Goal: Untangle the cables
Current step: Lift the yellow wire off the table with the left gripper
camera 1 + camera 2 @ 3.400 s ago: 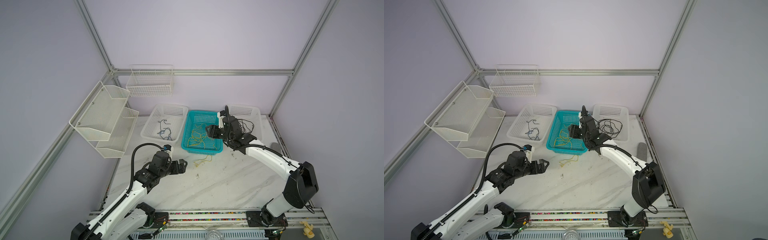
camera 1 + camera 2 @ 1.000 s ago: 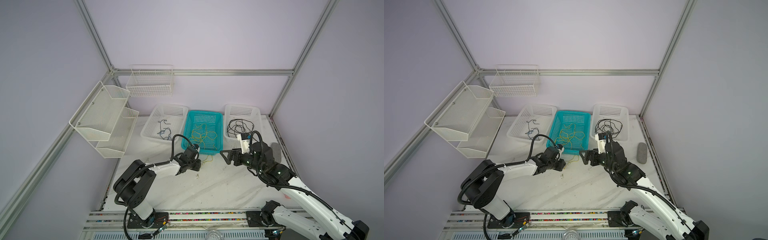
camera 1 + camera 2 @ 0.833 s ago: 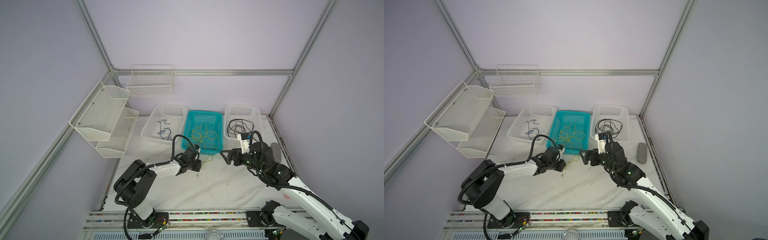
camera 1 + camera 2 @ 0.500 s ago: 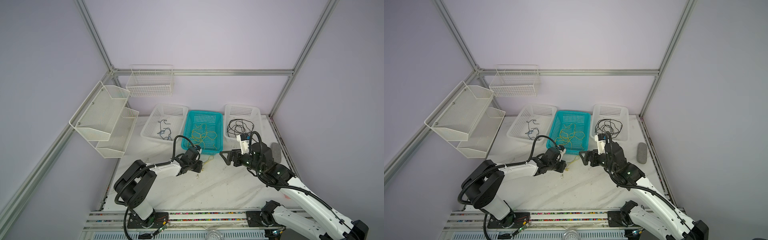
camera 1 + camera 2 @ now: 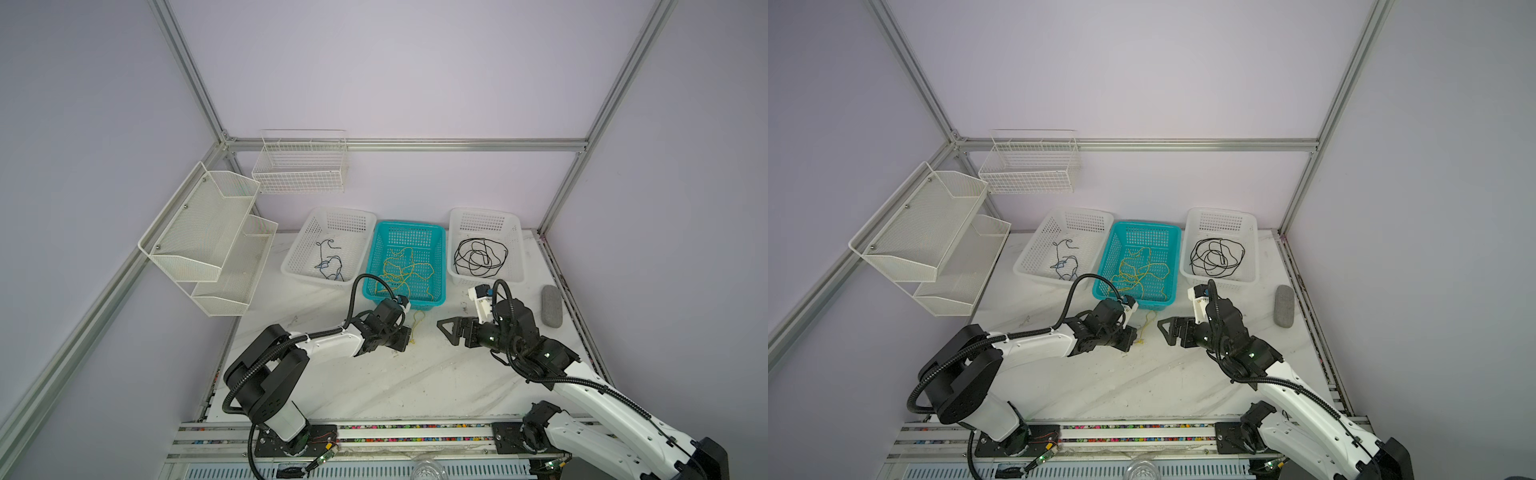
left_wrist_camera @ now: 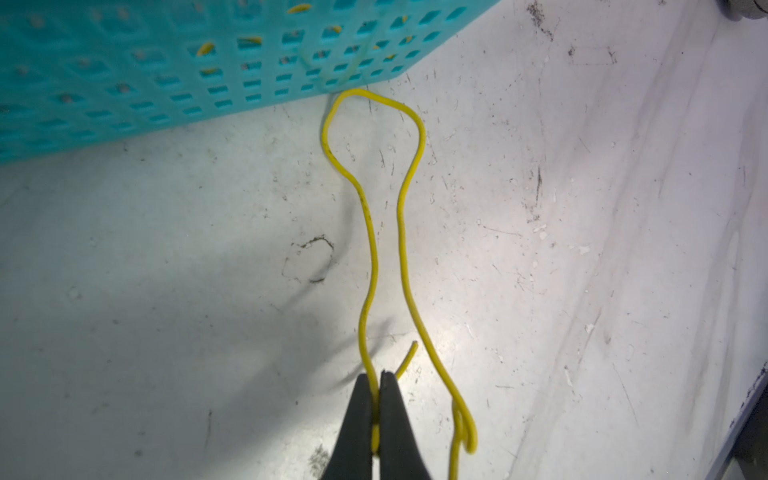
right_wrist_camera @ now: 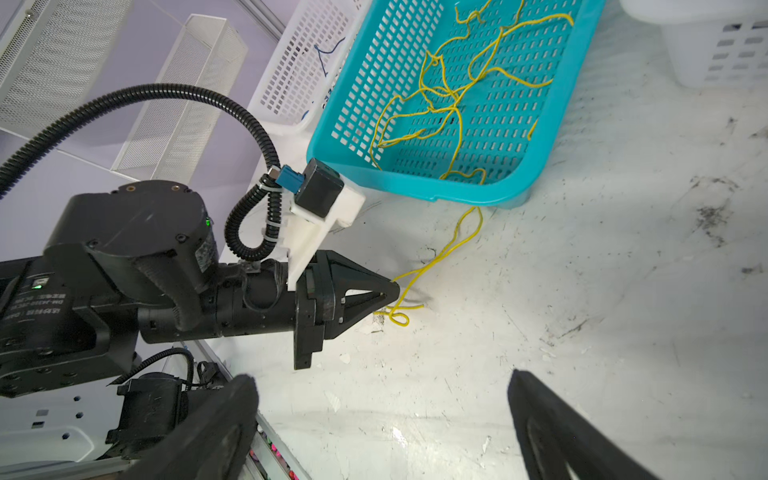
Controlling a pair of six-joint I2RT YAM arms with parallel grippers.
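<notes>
One yellow cable lies in a long loop on the marble table, just in front of the teal basket. My left gripper is shut on one strand near the cable's free end, low at the table, as both top views show. More yellow cables lie tangled inside the teal basket. My right gripper stands open and empty, a short way right of the loop, facing the left gripper.
Left of the teal basket, a white basket holds a dark blue cable. Another white basket on the right holds black cables. A grey oblong lies by the right edge. Mesh shelves hang on the left wall.
The left gripper's jaws have closed onto the yellow cable on the table. The right arm has moved a good way toward it, its gripper still open.
</notes>
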